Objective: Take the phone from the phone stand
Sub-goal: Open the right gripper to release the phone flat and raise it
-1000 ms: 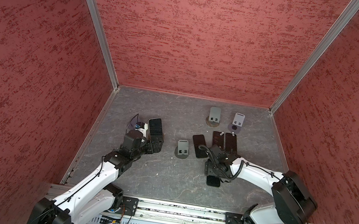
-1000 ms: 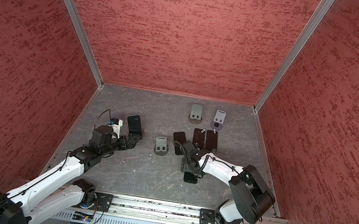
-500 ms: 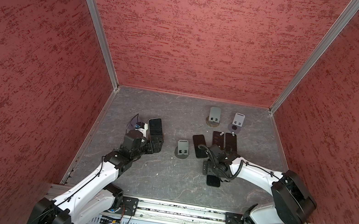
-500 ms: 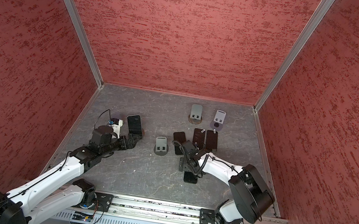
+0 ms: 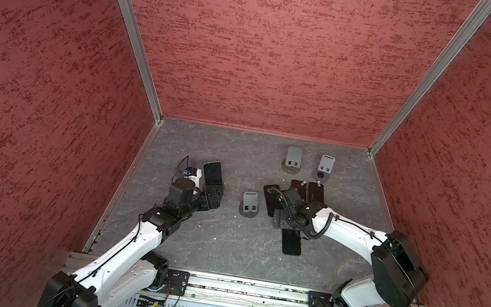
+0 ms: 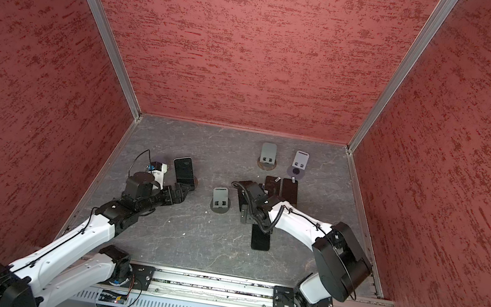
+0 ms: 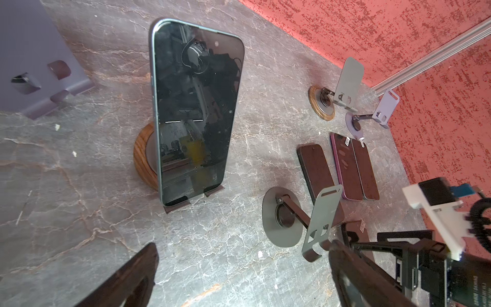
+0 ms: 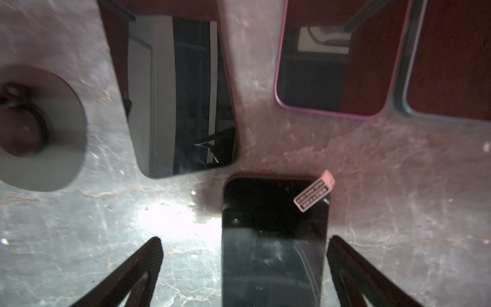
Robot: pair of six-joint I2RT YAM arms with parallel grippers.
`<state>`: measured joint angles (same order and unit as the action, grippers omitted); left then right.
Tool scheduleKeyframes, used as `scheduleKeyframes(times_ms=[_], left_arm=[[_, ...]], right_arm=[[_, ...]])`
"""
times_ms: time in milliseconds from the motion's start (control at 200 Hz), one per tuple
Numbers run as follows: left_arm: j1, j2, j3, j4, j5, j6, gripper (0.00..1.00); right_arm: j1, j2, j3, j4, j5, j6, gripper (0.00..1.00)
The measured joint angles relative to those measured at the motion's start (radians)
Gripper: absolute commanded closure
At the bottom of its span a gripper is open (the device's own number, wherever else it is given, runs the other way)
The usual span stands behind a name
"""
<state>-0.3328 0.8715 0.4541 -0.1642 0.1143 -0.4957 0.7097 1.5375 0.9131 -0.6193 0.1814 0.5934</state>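
The phone (image 7: 195,111) on the phone stand (image 7: 140,156) looks stiff, slick and fragile; its long side edges suit gripping. The left hand (image 7: 243,247) and right hand (image 8: 245,239) both gape, empty.

Left of the middle stand (image 5: 250,202), a phone (image 5: 213,174) leans on its phone stand (image 7: 142,156). Right of the middle stand, three phones (image 7: 345,164) lie flat on the table (image 5: 207,244); front-right, a fourth phone (image 5: 291,242); behind-right, a rear stand (image 5: 293,158) and a corner stand (image 5: 325,164).
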Motion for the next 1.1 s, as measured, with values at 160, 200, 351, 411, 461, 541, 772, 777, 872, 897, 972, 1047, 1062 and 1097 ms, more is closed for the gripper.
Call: scheduleKeyframes(times_ms=[160,200,351,411,461,541,772,777,872,897,972,1047,1062,1097], left_arm=[[0.004,-0.002,0.0,-0.002,-0.007,0.002,0.0],[0.005,-0.003,0.0,-0.005,-0.008,0.004,0.0],[0.01,-0.014,0.0,-0.024,-0.013,0.009,0.01],[0.01,-0.021,0.0,-0.032,-0.015,0.013,0.0],[0.013,-0.026,0.0,-0.039,-0.018,0.015,0.0],[0.017,-0.035,0.0,-0.048,-0.02,0.016,0.0],[0.026,-0.08,0.0,-0.076,-0.036,0.016,0.0],[0.026,-0.081,0.0,-0.077,-0.037,0.016,0.0],[0.03,-0.1,0.0,-0.094,-0.043,0.016,0.01],[0.031,-0.105,0.0,-0.099,-0.044,0.016,0.0],[0.033,-0.119,0.0,-0.111,-0.046,0.016,0.0],[0.036,-0.135,0.0,-0.122,-0.049,0.016,0.0],[0.036,-0.138,0.0,-0.125,-0.05,0.016,0.0],[0.037,-0.147,0.0,-0.132,-0.053,0.016,0.0]], right_arm=[[0.0,0.0,0.034,-0.006,0.038,-0.023,0.01],[0.0,0.0,0.041,-0.006,0.046,-0.027,0.01],[0.0,-0.018,0.058,-0.004,0.074,-0.042,0.01],[0.0,-0.027,0.063,0.001,0.081,-0.05,0.01],[0.0,-0.034,0.069,0.003,0.086,-0.052,0.01],[0.0,-0.042,0.077,0.017,0.089,-0.06,0.01],[0.009,-0.048,0.099,0.074,0.081,-0.082,0.01],[0.009,-0.048,0.101,0.076,0.08,-0.083,0.01],[0.017,-0.041,0.129,0.102,0.072,-0.095,0.01],[0.021,-0.035,0.138,0.111,0.069,-0.098,0.01],[0.035,-0.013,0.171,0.134,0.059,-0.113,0.01],[0.05,0.023,0.21,0.153,0.047,-0.128,0.01],[0.053,0.031,0.218,0.156,0.045,-0.131,0.01],[0.061,0.049,0.237,0.161,0.04,-0.137,0.01]])
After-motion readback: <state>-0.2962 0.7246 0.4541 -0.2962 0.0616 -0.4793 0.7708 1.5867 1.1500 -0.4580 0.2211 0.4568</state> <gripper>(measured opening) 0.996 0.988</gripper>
